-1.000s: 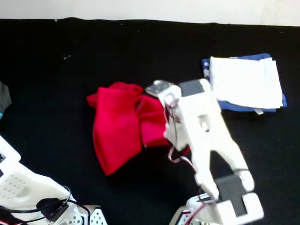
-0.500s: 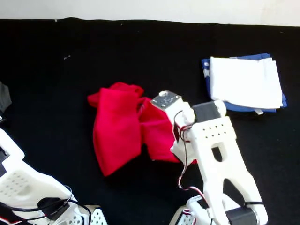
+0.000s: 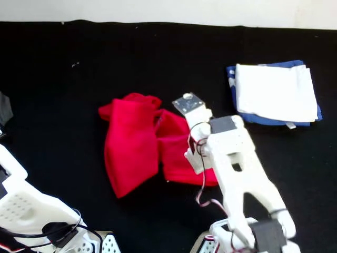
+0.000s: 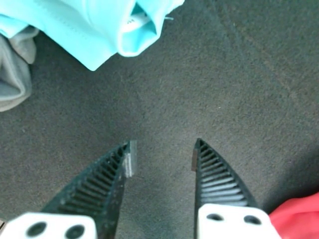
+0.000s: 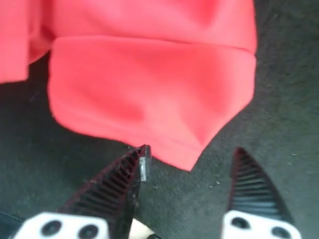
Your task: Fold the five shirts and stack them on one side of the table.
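A crumpled red shirt lies in the middle of the black table. My right arm stands over its right part. In the right wrist view my right gripper is open just above the table, with a folded corner of the red shirt reaching between its fingertips. My left gripper is open over bare table. A cyan shirt and a grey shirt lie bunched ahead of it. A folded white shirt rests on a folded blue shirt at the back right.
The left arm's base fills the front left corner, with cables beside it. A grey edge of cloth shows at the table's left side. The table's back edge meets a pale wall.
My right arm has shifted over the red shirt's right part, first toward the front, then back a little. That part of the shirt now lies flatter and spreads farther to the front right.
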Robot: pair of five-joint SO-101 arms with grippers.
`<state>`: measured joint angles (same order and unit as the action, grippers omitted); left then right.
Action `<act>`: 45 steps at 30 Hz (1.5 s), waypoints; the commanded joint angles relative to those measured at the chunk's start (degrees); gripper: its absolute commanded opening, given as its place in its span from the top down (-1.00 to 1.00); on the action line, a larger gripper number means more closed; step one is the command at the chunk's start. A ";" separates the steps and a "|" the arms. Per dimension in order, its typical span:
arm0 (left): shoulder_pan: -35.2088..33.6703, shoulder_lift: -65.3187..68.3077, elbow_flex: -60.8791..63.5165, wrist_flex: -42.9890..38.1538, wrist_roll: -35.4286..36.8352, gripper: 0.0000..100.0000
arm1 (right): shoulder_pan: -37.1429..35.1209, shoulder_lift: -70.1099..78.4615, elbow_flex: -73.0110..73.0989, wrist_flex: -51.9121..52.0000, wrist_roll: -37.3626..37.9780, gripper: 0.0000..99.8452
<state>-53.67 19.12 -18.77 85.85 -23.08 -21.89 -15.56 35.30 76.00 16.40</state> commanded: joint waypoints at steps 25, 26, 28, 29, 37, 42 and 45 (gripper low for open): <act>2.68 -0.31 -0.75 1.14 -0.18 0.62 | 4.97 8.75 0.04 -9.54 -0.97 0.99; 3.91 -0.57 -0.04 1.85 -0.18 0.62 | 6.64 5.32 0.04 -9.54 0.00 0.99; 6.73 -0.84 0.84 4.22 -0.18 0.62 | 10.42 -2.07 0.04 -9.54 2.99 0.99; 8.66 -0.84 0.92 5.80 -0.18 0.62 | 12.35 -5.67 0.04 -9.63 4.04 0.99; 28.00 -1.01 0.92 13.10 -0.35 0.62 | 20.00 -27.21 0.13 -9.71 8.44 0.99; 42.86 -1.01 0.92 14.24 -0.18 0.62 | 22.11 -28.35 0.66 -11.12 8.35 0.99; 50.68 -2.07 0.84 14.24 0.97 0.61 | 23.87 -28.35 0.75 -12.09 8.26 0.99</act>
<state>-10.24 19.12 -17.27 99.47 -23.16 -0.09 -42.02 36.26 65.36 24.31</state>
